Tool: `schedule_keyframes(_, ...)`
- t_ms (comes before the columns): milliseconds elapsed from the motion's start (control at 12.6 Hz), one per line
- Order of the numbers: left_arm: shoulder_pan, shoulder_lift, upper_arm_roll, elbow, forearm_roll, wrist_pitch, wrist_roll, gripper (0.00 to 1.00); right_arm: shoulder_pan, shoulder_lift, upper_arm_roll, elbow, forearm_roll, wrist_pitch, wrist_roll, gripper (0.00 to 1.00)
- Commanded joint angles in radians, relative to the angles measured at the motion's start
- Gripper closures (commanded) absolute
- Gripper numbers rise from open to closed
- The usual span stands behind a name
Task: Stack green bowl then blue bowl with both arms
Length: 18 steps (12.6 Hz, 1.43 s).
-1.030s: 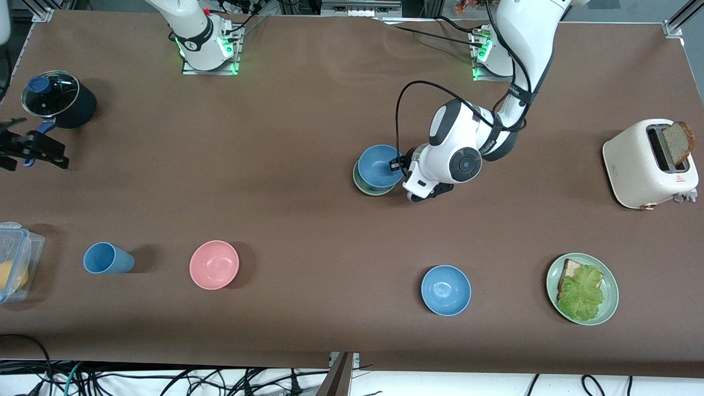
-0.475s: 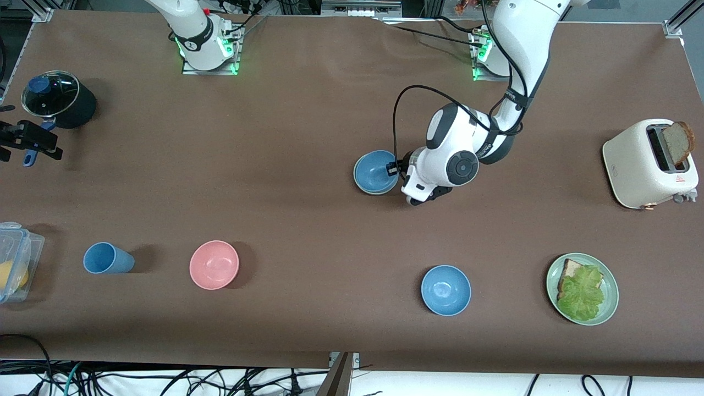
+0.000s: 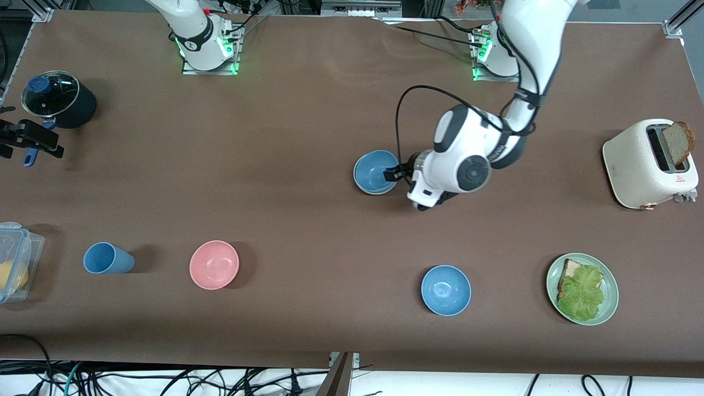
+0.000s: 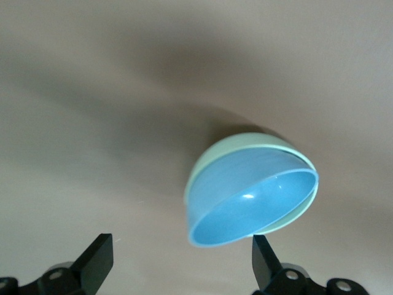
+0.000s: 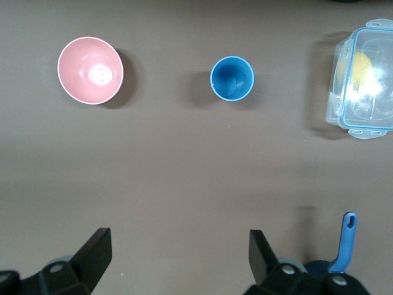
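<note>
Two white arms: left arm (image 3: 525,82) reaching to mid-table, right arm (image 3: 187,25) waiting. One toaster (image 3: 649,165) holding one bread slice. One dark pot (image 3: 58,99). One clear container (image 3: 16,258). One green plate (image 3: 608,286) with lettuce. Four bowls: blue bowl (image 3: 375,171) nested in green bowl (image 4: 242,146) mid-table, one brighter blue bowl (image 3: 446,290) and one pink bowl (image 3: 214,264) nearer the front camera. One blue cup (image 3: 107,258). Left gripper (image 4: 178,261) just beside the stack, fingers spread, pinching nothing. Right gripper (image 5: 175,258) over the pot's end of the table, fingers spread.
</note>
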Motion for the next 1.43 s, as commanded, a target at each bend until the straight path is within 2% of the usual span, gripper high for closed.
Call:
schedule_keyframes(0, 0.099, -0.114, -0.001, 0.047, 0.184, -0.124, 0.055, 0.01, -0.014, -0.012, 0.019, -0.007, -0.004, -0.013, 0.016, 0.01)
schedule_keyframes(238, 0.180, -0.249, 0.002, 0.044, 0.303, -0.199, 0.155, 0.01, -0.014, -0.010, 0.019, -0.007, -0.002, -0.013, 0.013, 0.01)
schedule_keyframes(475, 0.213, -0.358, 0.001, 0.044, 0.461, -0.281, 0.224, 0.00, -0.012, -0.010, 0.019, -0.007, -0.002, -0.013, 0.013, 0.01)
schedule_keyframes(634, 0.213, -0.403, 0.002, 0.050, 0.487, -0.325, 0.235, 0.00, -0.011, -0.010, 0.019, -0.007, -0.004, -0.013, 0.011, 0.01)
schedule_keyframes(1030, 0.274, -0.408, 0.011, 0.124, 0.488, -0.367, 0.309, 0.00, -0.009, -0.012, 0.021, -0.007, -0.002, -0.013, 0.013, 0.01)
schedule_keyframes(1347, 0.326, -0.411, 0.008, 0.135, 0.486, -0.367, 0.391, 0.00, -0.009, -0.012, 0.021, -0.007, -0.002, -0.013, 0.013, 0.01)
